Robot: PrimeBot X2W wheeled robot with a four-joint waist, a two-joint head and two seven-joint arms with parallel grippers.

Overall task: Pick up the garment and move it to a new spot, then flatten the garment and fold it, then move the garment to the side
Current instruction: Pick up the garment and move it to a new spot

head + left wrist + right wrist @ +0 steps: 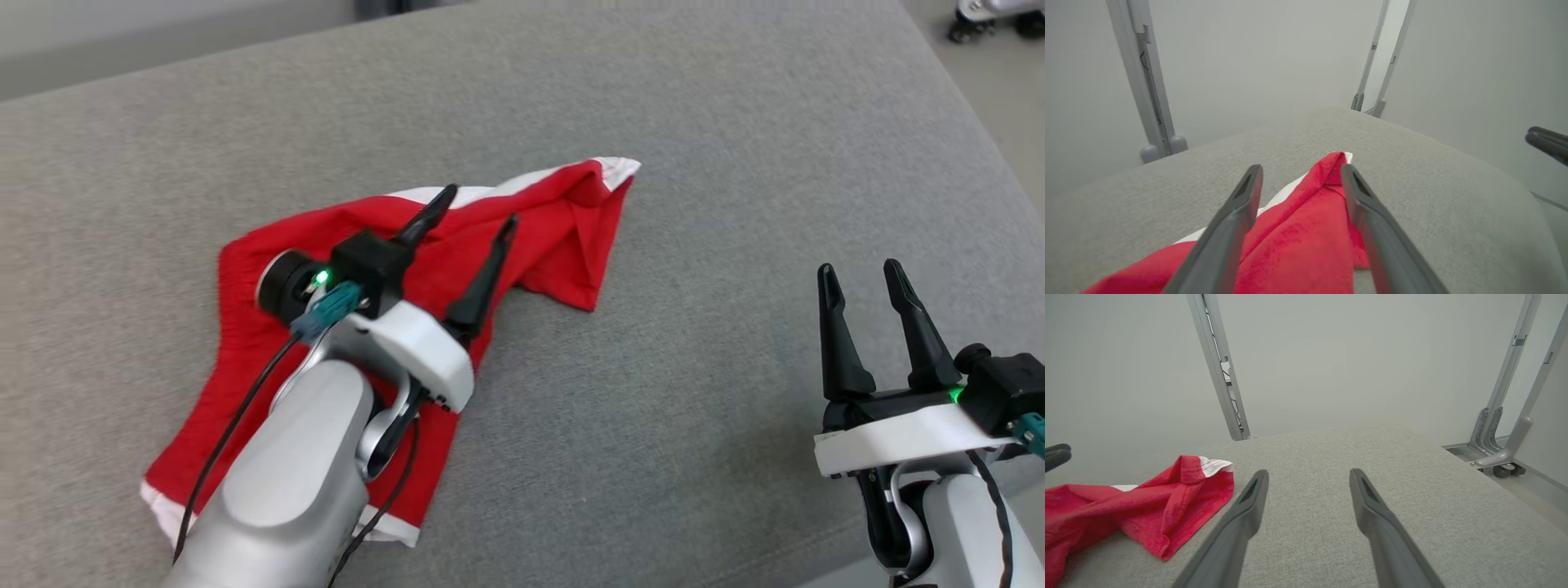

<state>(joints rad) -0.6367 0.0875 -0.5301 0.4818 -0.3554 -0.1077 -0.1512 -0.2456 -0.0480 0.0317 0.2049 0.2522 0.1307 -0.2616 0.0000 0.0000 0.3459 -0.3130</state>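
Observation:
The garment (563,237) is red with white trim and lies rumpled on the grey cushion surface (694,408), its right end folded into a peak. My left gripper (480,209) hovers over the garment's middle, open, with nothing between its fingers. From the left wrist the garment (1298,249) runs between and under the two spread fingers (1237,220). My right gripper (864,273) stands open at the lower right, apart from the cloth. In the right wrist view the garment (1167,506) lies to the left of the open right gripper (1308,475).
The grey cushion drops off to floor at the far right, where wheeled feet (980,16) show at the top corner. Grey metal frame posts (1220,371) and a wheeled base (1502,465) stand beyond the cushion's far edge. Bare cushion lies right of the garment.

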